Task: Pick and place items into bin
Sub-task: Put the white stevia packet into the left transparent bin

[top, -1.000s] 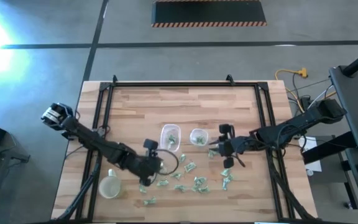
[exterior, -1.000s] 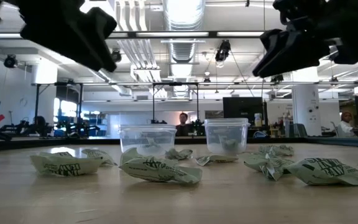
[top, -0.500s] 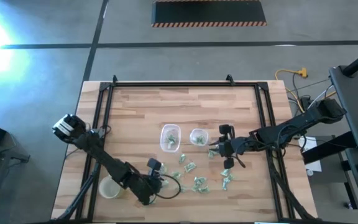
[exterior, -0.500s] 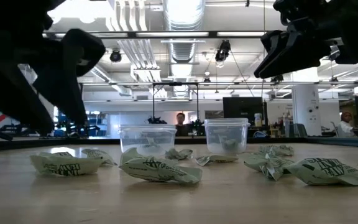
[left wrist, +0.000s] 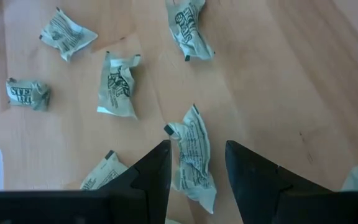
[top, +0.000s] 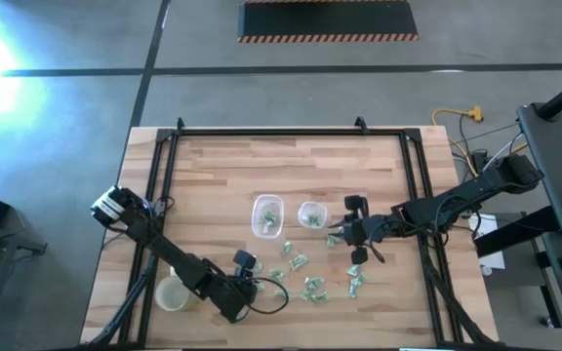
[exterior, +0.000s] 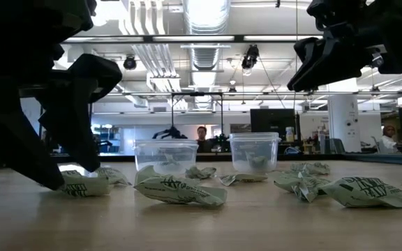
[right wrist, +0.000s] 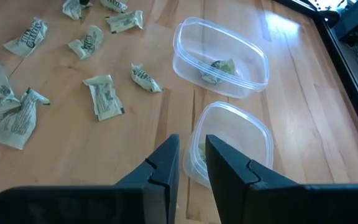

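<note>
The left claw (left wrist: 194, 171) is low over the wooden surface (top: 222, 175) near its front edge, its two dark fingers (left wrist: 151, 177) spread with a crinkly pale-green wrapped piece (left wrist: 191, 155) lying flat between them. The piece is not pinched; whether either finger touches it cannot be told. In the high view this claw (top: 245, 292) sits at the left end of the scatter of wrapped pieces (top: 305, 285), and a round clear container (top: 172, 292) stands just beside the left arm, well to the left of the scatter. From table height the left claw (exterior: 68, 150) shows as a dark mass reaching down to the surface beside one wrapper (exterior: 82, 185).

The right claw (right wrist: 191, 163) is raised above the surface, its fingers (right wrist: 163, 168) close together with only a narrow gap between them and nothing in it. It hovers just beside the smaller clear bin (right wrist: 229, 146), which holds a few pale-green pieces (hard to count through the plastic). The larger clear bin (right wrist: 219, 56) beyond it holds at least one crumpled piece (right wrist: 219, 67). In the high view the two bins (top: 268, 214) (top: 311, 214) stand side by side near the middle of the surface, the right claw (top: 356, 231) to their right.

Most wrapped pieces lie loose on the wood in front of the bins, apart from one another.
</note>
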Controlling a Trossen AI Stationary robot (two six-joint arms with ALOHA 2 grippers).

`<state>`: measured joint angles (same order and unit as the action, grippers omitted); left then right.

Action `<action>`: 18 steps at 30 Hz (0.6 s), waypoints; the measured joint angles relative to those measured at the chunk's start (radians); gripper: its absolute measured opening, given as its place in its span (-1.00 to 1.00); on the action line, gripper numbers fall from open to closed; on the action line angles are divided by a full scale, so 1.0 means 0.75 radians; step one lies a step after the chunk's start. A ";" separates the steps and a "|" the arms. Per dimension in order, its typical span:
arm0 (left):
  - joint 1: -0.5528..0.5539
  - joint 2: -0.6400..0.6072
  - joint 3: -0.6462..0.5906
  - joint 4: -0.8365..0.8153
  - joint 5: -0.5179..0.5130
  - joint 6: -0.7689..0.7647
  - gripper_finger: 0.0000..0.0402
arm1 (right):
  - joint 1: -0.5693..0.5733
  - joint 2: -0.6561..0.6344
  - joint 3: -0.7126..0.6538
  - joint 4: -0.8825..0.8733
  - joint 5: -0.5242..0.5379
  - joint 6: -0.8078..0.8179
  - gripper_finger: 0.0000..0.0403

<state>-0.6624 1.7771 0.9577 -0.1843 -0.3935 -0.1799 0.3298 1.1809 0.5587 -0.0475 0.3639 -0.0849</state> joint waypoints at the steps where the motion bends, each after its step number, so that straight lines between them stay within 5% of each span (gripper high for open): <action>1: 0.000 0.000 0.000 -0.002 0.000 0.000 -0.33 | 0.000 0.000 0.000 0.000 0.000 0.000 -0.66; 18: 0.017 0.004 -0.038 -0.004 0.011 -0.103 -0.33 | 0.000 0.001 0.000 0.000 0.000 0.004 -0.68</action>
<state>-0.6498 1.7798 0.9291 -0.1873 -0.3851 -0.2569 0.3298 1.1816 0.5587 -0.0475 0.3637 -0.0822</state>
